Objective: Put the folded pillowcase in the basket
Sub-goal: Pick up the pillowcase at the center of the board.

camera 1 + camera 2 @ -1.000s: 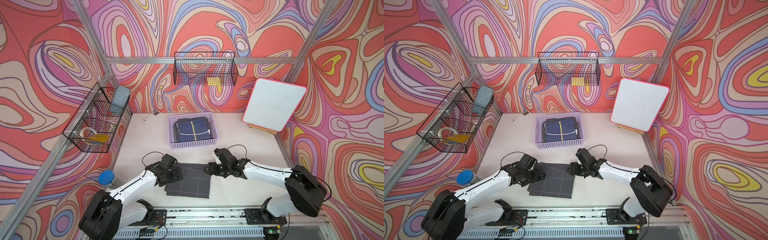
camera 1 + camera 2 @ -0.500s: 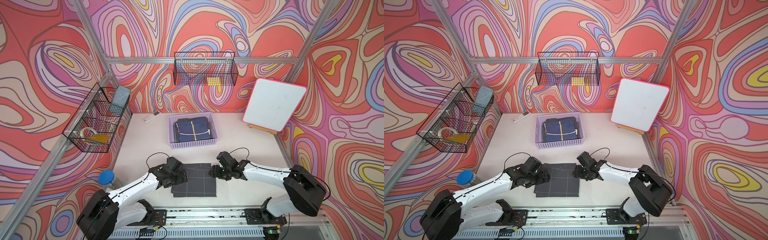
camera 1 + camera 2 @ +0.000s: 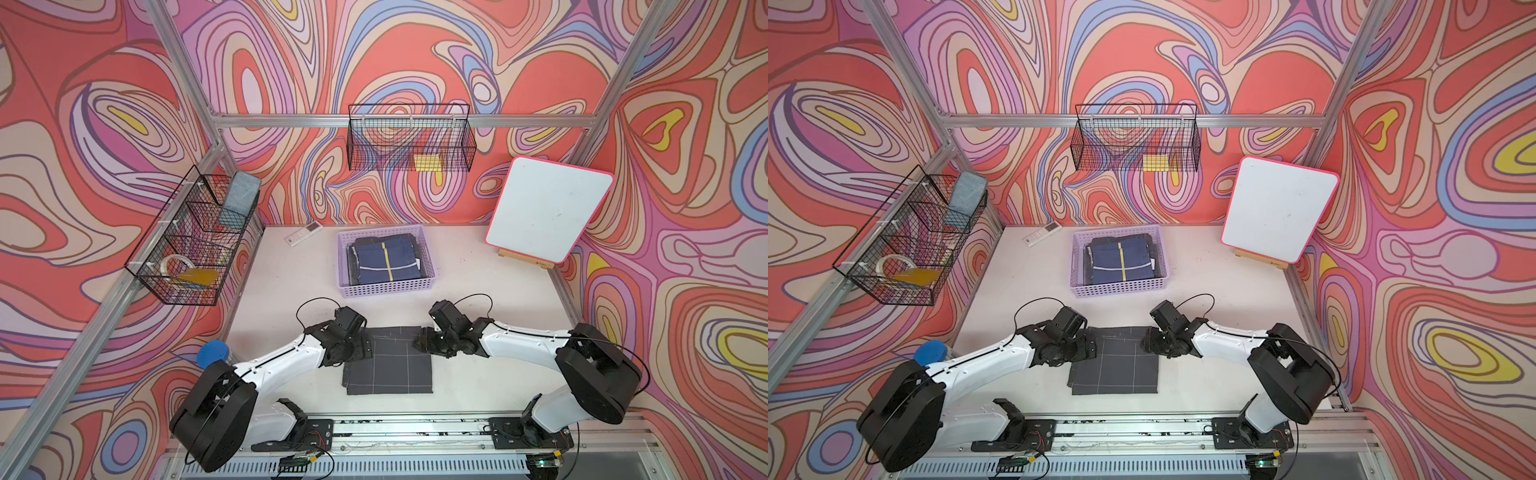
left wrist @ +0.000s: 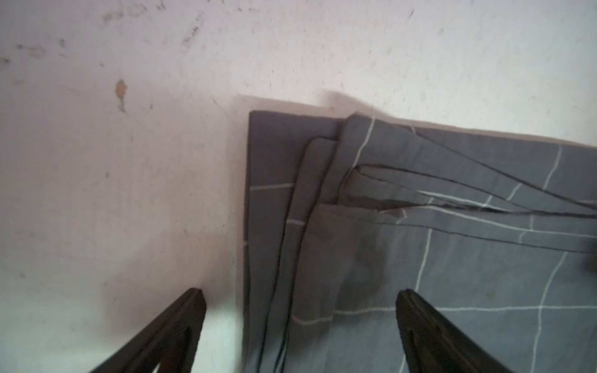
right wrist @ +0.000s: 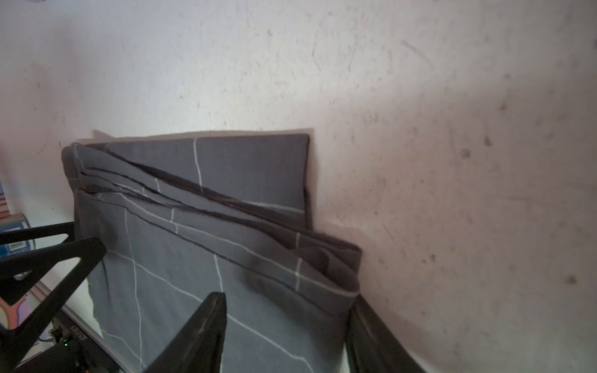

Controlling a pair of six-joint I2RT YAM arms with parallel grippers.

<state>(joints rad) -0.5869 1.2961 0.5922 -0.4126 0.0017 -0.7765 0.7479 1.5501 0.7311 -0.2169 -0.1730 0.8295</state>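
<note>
- Left wrist view: left gripper (image 4: 300,292) jaws wide apart, straddling the grey pillowcase (image 4: 420,258) edge.
- Right gripper (image 5: 287,302) brackets the opposite edge; we can't tell if it's pinching.
- Pillowcase lies on the table (image 3: 478,291), not in the lilac basket (image 3: 384,286); lifting remains.

The folded pillowcase (image 3: 388,365) is lying flat on the table (image 3: 478,390), directly between my left claw (image 3: 362,347) and my right claw (image 3: 420,340). It is showing dark grey fabric with thin white grid lines, folded into a near-square stack. Its loose layered edges are fanning slightly just ahead of both claws, whose fingertips are straddling opposite borders. The basket (image 3: 384,287) is standing upright beyond both claws, apart from the pillowcase. It is lilac, shallow and rectangular, with lattice walls, and is holding folded navy cloth (image 3: 399,266) bearing a yellow stripe.
</note>
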